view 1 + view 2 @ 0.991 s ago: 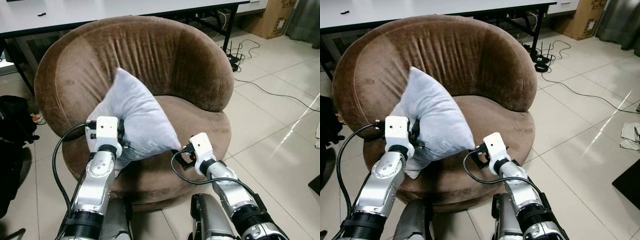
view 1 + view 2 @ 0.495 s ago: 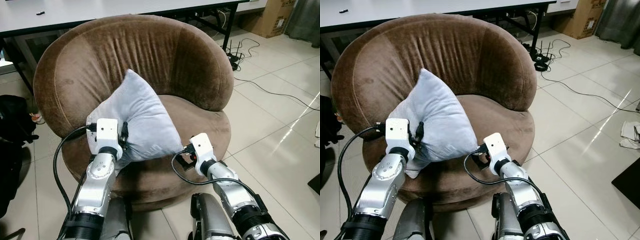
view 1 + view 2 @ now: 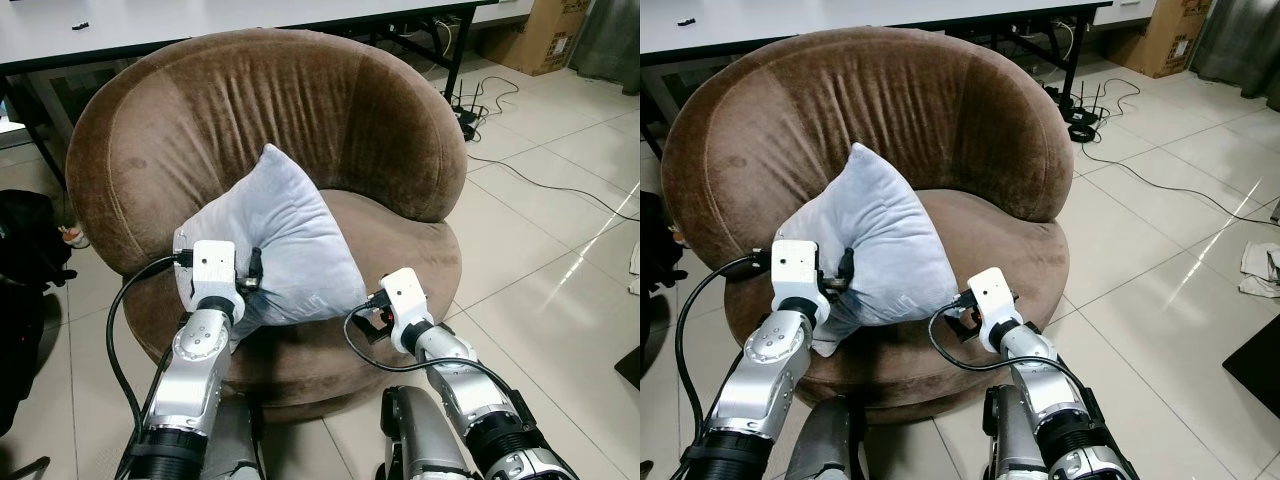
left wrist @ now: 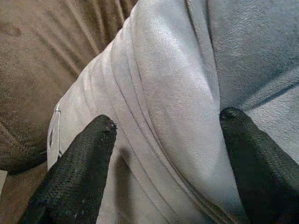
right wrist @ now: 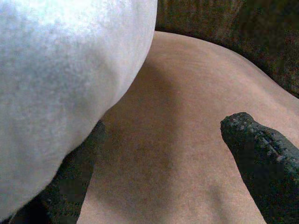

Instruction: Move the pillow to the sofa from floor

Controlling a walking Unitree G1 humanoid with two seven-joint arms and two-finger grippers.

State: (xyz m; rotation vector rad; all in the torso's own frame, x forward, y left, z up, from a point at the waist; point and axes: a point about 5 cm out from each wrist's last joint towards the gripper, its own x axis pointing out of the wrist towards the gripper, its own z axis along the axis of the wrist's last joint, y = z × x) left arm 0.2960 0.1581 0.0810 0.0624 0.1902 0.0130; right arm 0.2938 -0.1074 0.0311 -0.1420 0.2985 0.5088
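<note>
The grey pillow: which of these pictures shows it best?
The left eye view: the whole pillow shows there, resting on the brown sofa between both arms. The right eye view shows the same. The left wrist view shows only its folds between the left gripper fingers; the right wrist view shows one rounded edge beside the right gripper.

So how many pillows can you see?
1. A soft grey square fabric pillow stands on one corner on the round brown velvet sofa, between the left hand and right hand. Others may be hidden.
</note>
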